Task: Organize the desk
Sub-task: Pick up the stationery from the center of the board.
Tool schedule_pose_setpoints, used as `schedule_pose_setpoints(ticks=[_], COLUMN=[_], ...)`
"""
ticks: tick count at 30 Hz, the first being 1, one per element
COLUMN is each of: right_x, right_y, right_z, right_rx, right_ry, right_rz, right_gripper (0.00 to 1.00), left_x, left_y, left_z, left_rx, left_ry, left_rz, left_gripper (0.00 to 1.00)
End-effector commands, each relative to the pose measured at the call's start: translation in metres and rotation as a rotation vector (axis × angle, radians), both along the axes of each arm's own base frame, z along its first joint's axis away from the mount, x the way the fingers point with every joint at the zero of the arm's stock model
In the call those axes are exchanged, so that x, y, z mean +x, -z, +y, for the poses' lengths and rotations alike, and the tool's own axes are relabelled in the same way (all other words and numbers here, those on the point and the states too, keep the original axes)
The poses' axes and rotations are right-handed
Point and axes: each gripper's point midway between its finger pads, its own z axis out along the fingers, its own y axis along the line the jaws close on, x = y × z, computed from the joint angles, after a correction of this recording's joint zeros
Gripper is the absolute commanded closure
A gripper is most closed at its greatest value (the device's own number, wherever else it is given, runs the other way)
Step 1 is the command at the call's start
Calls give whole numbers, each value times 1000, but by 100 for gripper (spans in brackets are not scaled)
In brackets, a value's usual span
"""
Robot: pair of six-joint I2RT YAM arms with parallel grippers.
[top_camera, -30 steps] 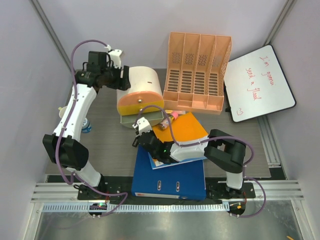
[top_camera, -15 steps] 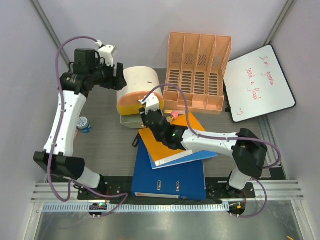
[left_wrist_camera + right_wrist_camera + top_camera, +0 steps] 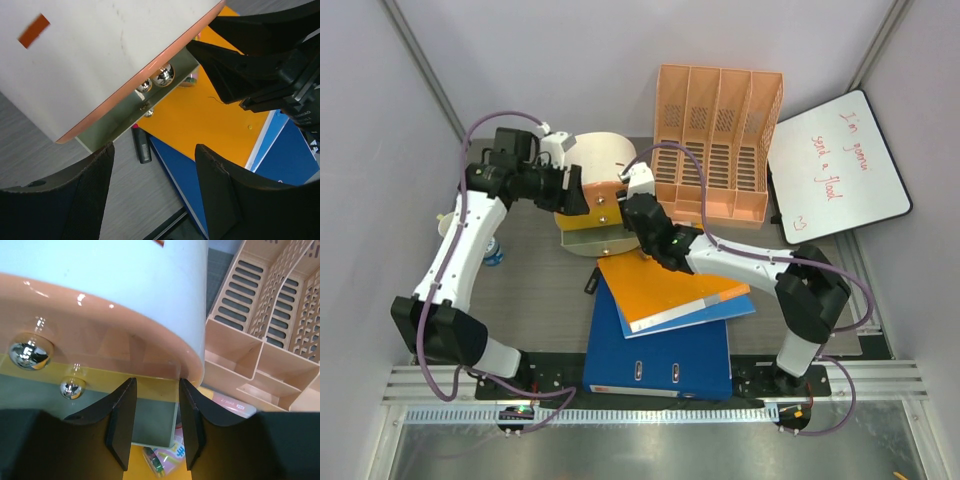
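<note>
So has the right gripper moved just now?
Yes: the right gripper went up the overhead view and slightly right, to the edge of the drawer box.

Bare desk [image 3: 538, 290] is open at the near left, apart from a small bottle [image 3: 492, 250] by the left edge, while the drawer box [image 3: 605, 160], file rack [image 3: 715, 150], whiteboard [image 3: 835, 165] and the orange folder [image 3: 665, 290] on the blue binder [image 3: 660, 355] fill the middle, far and right sides.

Dark grey wood-grain desk [image 3: 545, 290], rectangular, black strip and rail along near edge
</note>
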Motion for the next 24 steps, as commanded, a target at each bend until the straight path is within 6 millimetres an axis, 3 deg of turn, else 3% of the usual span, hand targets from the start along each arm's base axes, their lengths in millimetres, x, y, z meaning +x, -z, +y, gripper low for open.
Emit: schedule_pose_setpoints(ticks=[1,5,12,20,24], right_x=[11,18,29,40,41], right_y=[-16,-13,-9,2,8], right_z=[8,9,15,30,34], right_rx=[65,59,45,24,15], right_ry=[-12,-16,-30,-75,-86], right_rz=[-14,-9,-1,31,49], right_gripper=[55,55,56,55,56], left_x=[0,2,29,64,70], left_y=[-1,20,38,42,43], left_z=[-9,-8,-5,3,3], left_rx=[-34,-21,7,61,65], left_ry=[32,27,-39,-96,-108], left_rz=[-20,7,12,-35,-34], left_gripper=[34,34,36,36,37])
